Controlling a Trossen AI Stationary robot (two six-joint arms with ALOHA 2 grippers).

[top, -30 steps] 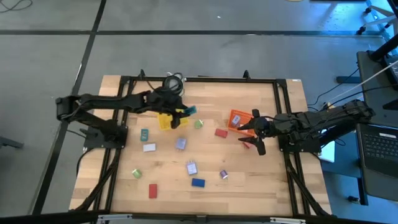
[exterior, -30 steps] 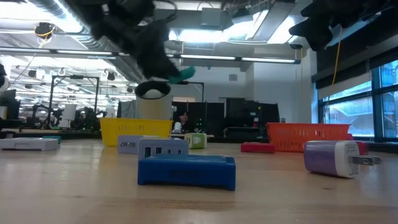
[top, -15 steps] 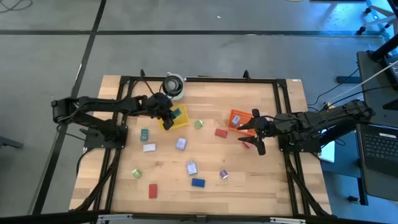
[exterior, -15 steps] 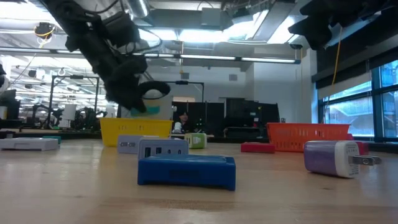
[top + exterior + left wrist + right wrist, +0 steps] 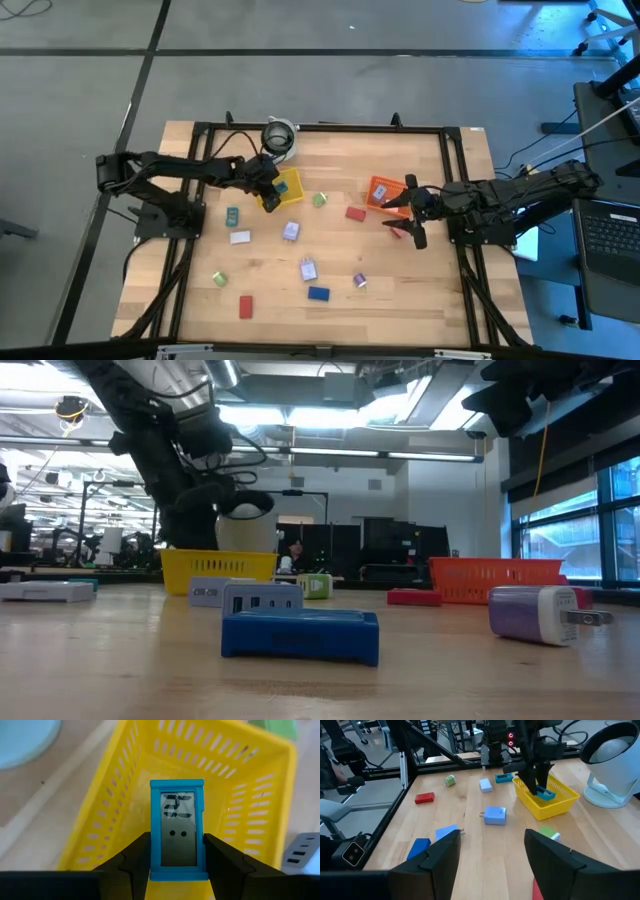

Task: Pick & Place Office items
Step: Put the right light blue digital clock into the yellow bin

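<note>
Near the far edge, the left gripper (image 5: pixel 177 865) pinches a teal timer (image 5: pixel 177 827) lengthwise, hanging inside the yellow basket (image 5: pixel 250 795). The right gripper (image 5: pixel 492 855) waits spread by the right edge.

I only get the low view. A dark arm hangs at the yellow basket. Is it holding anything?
Observer: Yes. The left gripper is shut on a blue item with a small screen, held in the yellow basket.
Operator: And the other arm? I just see a dark shape up top.
Observer: The right gripper is open, beside the orange basket.
Operator: Is anything on the table out of my sight?
Observer: A red block lies near the front left.
</note>
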